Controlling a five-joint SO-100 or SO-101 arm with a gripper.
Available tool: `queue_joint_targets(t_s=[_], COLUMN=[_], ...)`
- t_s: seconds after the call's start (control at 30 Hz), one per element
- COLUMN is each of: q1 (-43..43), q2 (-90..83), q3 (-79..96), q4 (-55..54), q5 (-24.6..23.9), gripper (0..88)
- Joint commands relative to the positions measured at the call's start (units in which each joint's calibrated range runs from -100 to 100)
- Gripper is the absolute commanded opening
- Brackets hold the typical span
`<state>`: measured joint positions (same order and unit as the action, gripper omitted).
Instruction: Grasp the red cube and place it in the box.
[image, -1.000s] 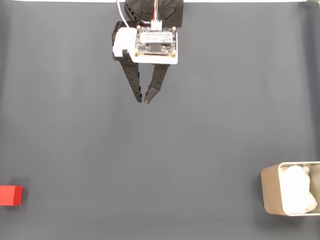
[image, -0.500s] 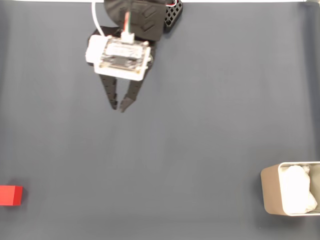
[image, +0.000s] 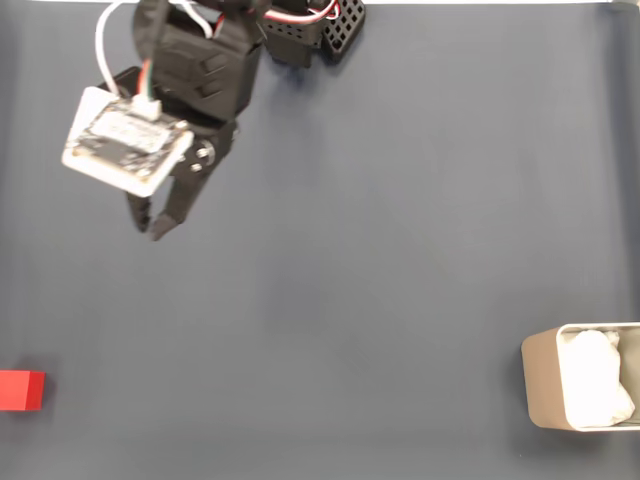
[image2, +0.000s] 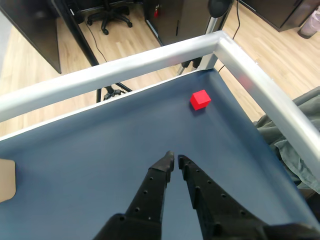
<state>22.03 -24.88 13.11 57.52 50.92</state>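
In the wrist view, two black perforated fingers (image2: 150, 192) rise from the bottom edge, their tips nearly meeting, so the claw (image2: 175, 159) is clenched and empty above a dark blue-grey surface (image2: 90, 155). Beyond the tips, up and to the right, sits one red cube (image2: 200, 99), flat on the surface near the far right corner, one edge turned toward the camera; its sides look equal, so no long axis shows. A pale metal rail (image2: 125, 65) frames the surface, with wood flooring (image2: 130, 35) and an office chair base (image2: 107, 15) beyond. One beige corner of the box (image2: 7, 180) shows at the left edge.

In the fixed view from above, the claw (image: 150, 226) hangs at upper left, tips pointing down and left. The red cube (image: 22, 390) lies at the lower left edge, well apart from it. One box (image: 540, 390) with white wadding (image: 595, 390) sits at the lower right edge, its long side running up and down the picture
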Motion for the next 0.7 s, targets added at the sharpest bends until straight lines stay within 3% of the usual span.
queue_joint_targets(t_s=[0.0,0.67], q1=[1.97,6.94], q2=[2.26,22.89], q3=[-5.26,-18.68], q4=[-1.37,-9.32], q5=[0.24,0.15], gripper=[0.0,0.0])
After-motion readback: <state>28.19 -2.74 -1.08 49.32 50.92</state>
